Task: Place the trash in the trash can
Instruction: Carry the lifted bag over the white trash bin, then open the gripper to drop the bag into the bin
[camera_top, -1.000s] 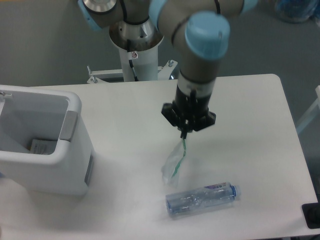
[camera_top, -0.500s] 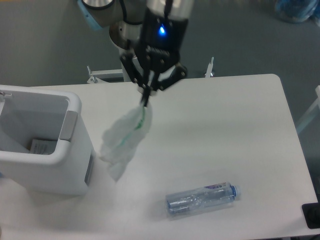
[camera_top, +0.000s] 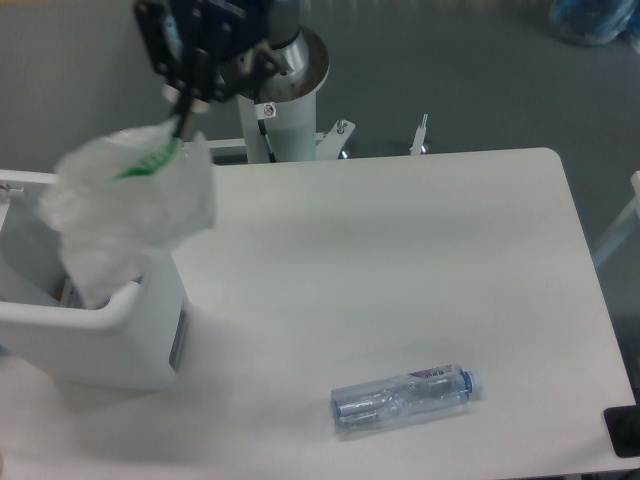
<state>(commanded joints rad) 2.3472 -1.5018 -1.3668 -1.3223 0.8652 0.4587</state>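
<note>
My gripper is high at the upper left, shut on the top of the translucent white plastic bag. The bag has a green bit near the pinch and hangs puffed out over the right rim of the trash can. This white boxy bin with a grey side panel stands at the table's left edge. The bag hides much of the bin's opening. A clear plastic bottle with a blue cap lies on its side near the front of the table, far from the gripper.
The arm's white pedestal stands behind the table's back edge. A piece of paper shows inside the bin. A black object sits at the front right corner.
The gripper has lifted the bag off the table and carried it up and left, from mid-table to above the bin's rim. The bottle has not moved.
</note>
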